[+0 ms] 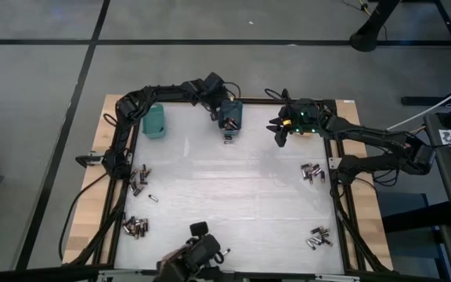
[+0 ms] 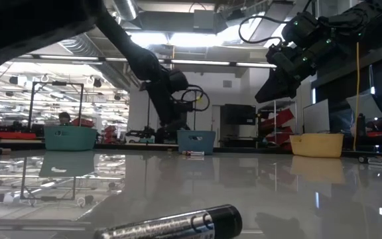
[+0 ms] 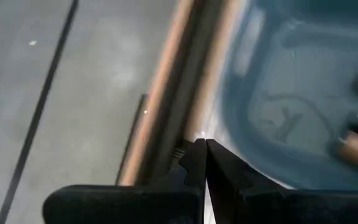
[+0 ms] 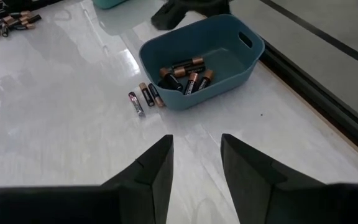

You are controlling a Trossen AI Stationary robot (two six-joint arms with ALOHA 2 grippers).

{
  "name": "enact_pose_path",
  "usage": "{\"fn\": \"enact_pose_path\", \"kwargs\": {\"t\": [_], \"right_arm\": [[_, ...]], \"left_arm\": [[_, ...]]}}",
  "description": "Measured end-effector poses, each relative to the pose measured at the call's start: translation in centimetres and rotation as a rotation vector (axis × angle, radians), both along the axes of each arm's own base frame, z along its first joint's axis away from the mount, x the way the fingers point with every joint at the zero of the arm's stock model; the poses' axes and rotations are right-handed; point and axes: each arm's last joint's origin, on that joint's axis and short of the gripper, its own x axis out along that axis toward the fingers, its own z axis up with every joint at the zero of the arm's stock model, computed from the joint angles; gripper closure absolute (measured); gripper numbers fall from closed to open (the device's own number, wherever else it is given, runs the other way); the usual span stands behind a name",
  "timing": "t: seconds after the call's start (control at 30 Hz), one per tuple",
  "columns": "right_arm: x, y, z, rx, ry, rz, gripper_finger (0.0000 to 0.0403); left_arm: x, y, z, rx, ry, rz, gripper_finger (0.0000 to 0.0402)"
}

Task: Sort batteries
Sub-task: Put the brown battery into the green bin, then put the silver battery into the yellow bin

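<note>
The blue bin (image 1: 230,116) stands at the table's far edge with several batteries (image 4: 185,74) in it. Three more batteries (image 4: 145,98) lie on the table against its near wall. My left gripper (image 3: 202,149) is shut with nothing between its fingers, and it hangs by the bin's far wall (image 3: 241,106), over the table's frame. My right gripper (image 4: 196,149) is open and empty, raised above the table to the right of the bin. Other batteries lie in loose heaps at the left (image 1: 137,180), near left (image 1: 135,227), right (image 1: 312,172) and near right (image 1: 319,237). My left gripper has its shut fingertips (image 3: 199,148) close beside the blue bin's far wall, slanting down. I cannot tell whether they touch the bin or the table.
A teal bin (image 1: 155,121) stands at the far left. A yellow bin (image 2: 317,144) stands at the far right, under my right arm. One battery (image 2: 171,226) lies close to the low camera near the front edge. The middle of the white table (image 1: 233,188) is bare.
</note>
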Motion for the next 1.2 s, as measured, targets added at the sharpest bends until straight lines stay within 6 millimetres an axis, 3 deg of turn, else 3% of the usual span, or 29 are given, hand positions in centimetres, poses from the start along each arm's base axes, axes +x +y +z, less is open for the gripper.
{"fn": "enact_pose_path", "kwargs": {"t": [0.3, 0.63, 0.97, 1.2], "right_arm": [[0.0, 0.0, 0.0, -0.001, 0.000, -0.001, 0.0267], [0.0, 0.0, 0.0, 0.002, 0.005, -0.001, 0.0267], [-0.1, 0.0, -0.1, 0.006, 0.011, -0.001, 0.0267], [-0.1, 0.0, -0.1, 0.007, 0.013, -0.002, 0.0267]], "left_arm": [[1.1, 0.0, 2.0, -0.030, -0.070, 0.008, 0.0401], [-1.0, 1.3, 1.6, -0.126, -0.049, 0.168, 0.0401], [-0.2, -2.6, -0.5, -0.264, 0.074, 0.080, 0.0401], [-0.5, -3.4, -1.5, -0.288, 0.103, 0.042, 0.0401]]}}
